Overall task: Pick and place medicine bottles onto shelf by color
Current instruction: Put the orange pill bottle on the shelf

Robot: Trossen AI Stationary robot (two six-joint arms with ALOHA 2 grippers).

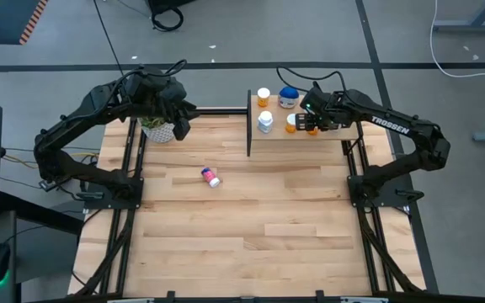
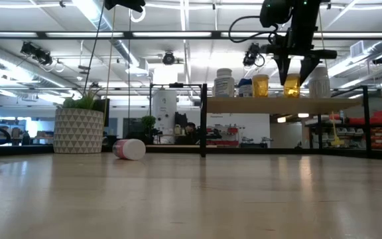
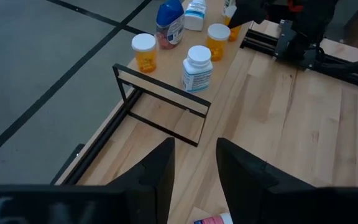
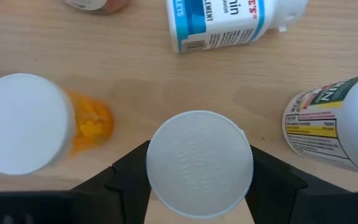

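Observation:
The light wood shelf stands at the table's far right. My right gripper reaches down over it, shut on an orange white-capped bottle. Upright around it stand two other orange bottles, a blue one and a white one. A pink bottle lies on its side on the tabletop. My left gripper hangs mostly shut in the air beside the plant, touching nothing. My right gripper holds the orange bottle at its white cap, pinched between the two fingers. The fingers come from above, pointing down. The bottle stands upright, and its base seems to rest on the shelf top.
A potted green plant stands at the far left of the table, under my left arm. A black post marks the shelf's left end. The near half of the tabletop holds nothing.

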